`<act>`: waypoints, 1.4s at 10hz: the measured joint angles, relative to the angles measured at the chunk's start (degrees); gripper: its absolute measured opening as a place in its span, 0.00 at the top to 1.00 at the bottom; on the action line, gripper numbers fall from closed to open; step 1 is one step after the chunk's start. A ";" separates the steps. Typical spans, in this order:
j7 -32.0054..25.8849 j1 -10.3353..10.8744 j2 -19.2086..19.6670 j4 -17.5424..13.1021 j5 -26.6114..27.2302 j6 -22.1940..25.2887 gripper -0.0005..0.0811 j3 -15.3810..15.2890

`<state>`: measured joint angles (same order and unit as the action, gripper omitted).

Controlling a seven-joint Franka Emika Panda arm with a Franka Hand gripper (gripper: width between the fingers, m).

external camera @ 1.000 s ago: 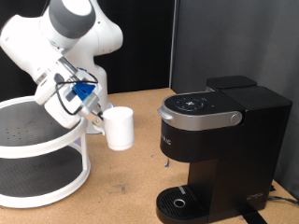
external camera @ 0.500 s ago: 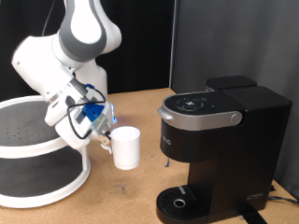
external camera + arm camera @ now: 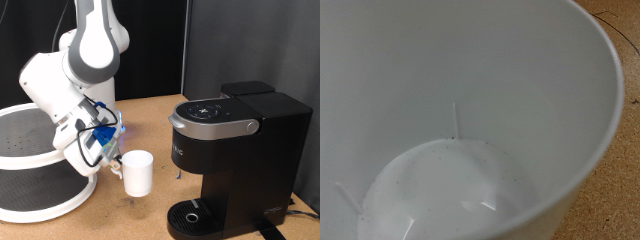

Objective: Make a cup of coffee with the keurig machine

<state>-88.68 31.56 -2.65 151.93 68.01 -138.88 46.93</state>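
The white cup (image 3: 137,172) hangs just above the wooden table, upright, between the white rack and the keurig machine (image 3: 240,150). My gripper (image 3: 116,161) grips it at its side facing the exterior view's left, where the handle is hidden. The cup stands to the left of the machine's round drip tray (image 3: 192,215) and a little higher. The machine's silver-grey lid (image 3: 212,118) is down. In the wrist view the cup's empty white inside (image 3: 450,130) fills the picture and no fingers show.
A white two-tier round rack (image 3: 40,170) stands at the exterior view's left, close behind the arm. A black curtain hangs behind the table. Cables run along the table at the bottom right (image 3: 295,212).
The arm has carried the cup down and towards the exterior view's right and bottom, closer to the machine's drip tray. The machine has not moved.
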 joint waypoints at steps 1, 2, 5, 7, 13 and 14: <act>-0.34 0.06 1.61 -0.65 1.08 0.51 0.91 -0.44; -0.60 0.09 3.15 -1.38 2.25 1.48 0.91 -0.91; -2.47 0.12 7.19 -3.58 6.93 4.24 0.91 -2.78; -4.67 0.12 8.71 -4.72 10.45 5.54 0.91 -3.96; -5.52 0.13 9.20 -6.62 13.98 6.09 0.91 -6.89; -5.53 0.14 9.56 -7.11 14.64 5.99 0.91 -7.56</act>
<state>-94.21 31.70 6.91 144.81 82.64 -132.89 39.38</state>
